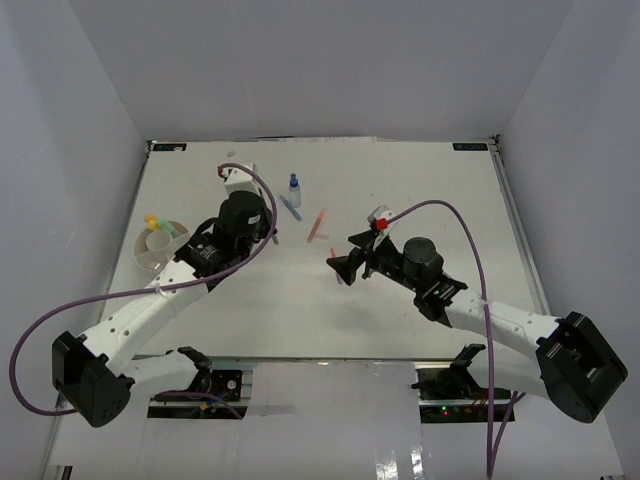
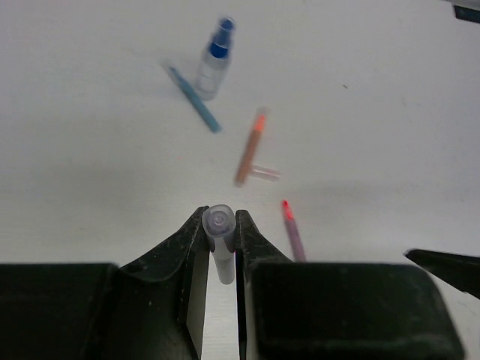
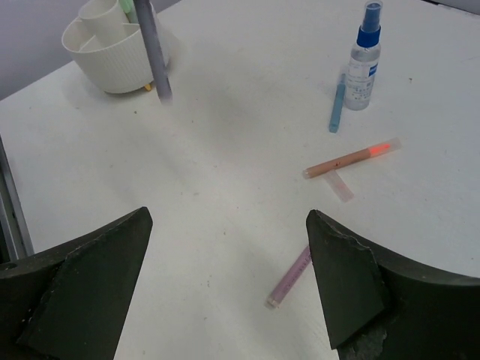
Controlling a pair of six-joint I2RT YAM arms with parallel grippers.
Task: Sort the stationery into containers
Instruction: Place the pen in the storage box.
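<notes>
My left gripper (image 2: 219, 217) is shut on a pale grey pen (image 2: 218, 229), seen end-on between its fingers. From the right wrist the same pen (image 3: 154, 45) hangs upright, next to the white divided container (image 3: 112, 52). That container (image 1: 160, 245) sits at the table's left with yellow and green items inside. My right gripper (image 3: 227, 217) stands open above the table, holding nothing. A purple pen (image 3: 289, 279) lies below its right finger. Further off lie an orange pen (image 3: 349, 159), a blue pen (image 3: 337, 105) and a blue-capped bottle (image 3: 364, 60).
A small clear cap (image 3: 337, 185) lies beside the orange pen. The table's left edge has a dark rail (image 3: 11, 217). White walls enclose the table on three sides. The bottle (image 1: 294, 188) stands near the back centre.
</notes>
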